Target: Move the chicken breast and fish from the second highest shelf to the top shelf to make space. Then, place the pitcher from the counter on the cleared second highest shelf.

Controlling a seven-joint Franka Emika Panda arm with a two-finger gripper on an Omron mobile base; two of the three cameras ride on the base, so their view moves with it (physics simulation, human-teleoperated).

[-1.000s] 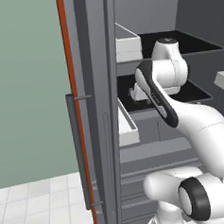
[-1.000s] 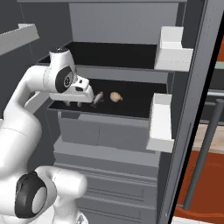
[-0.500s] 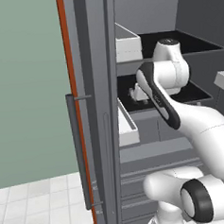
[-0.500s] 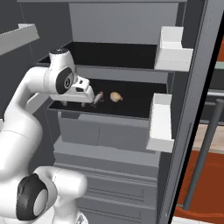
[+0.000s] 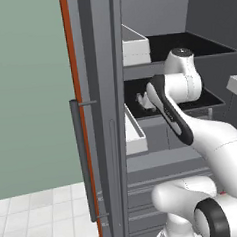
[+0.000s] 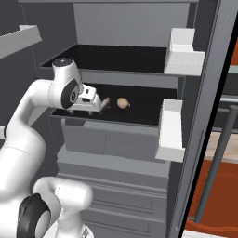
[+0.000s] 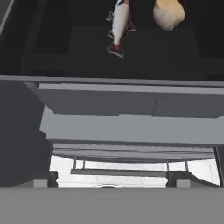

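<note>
The fish (image 7: 119,24) lies on the black second highest shelf (image 7: 65,48) with the tan chicken breast (image 7: 168,13) just to its right, both beyond the shelf's grey front edge. In the right base view the chicken breast (image 6: 122,102) sits mid-shelf, and the fish (image 6: 106,102) shows right at the tips of my gripper (image 6: 97,108). The gripper is open and holds nothing, its tips wide apart low in the hand view (image 7: 111,179). It hovers at the front left of the second highest shelf (image 6: 139,114). Above it the top shelf (image 6: 121,58) is bare. The pitcher is out of view.
White door bins (image 6: 183,56) hang on the open right door, another lower down (image 6: 169,128). More bins (image 5: 134,48) flank the left side. The fridge door's grey bar handle (image 6: 216,172) stands at right, with the beige counter (image 6: 228,146) behind it. My own arm (image 5: 173,114) crosses the shelf opening.
The jaws were already well apart. The arm has moved lower, and the fish and chicken breast stay on the shelf.
</note>
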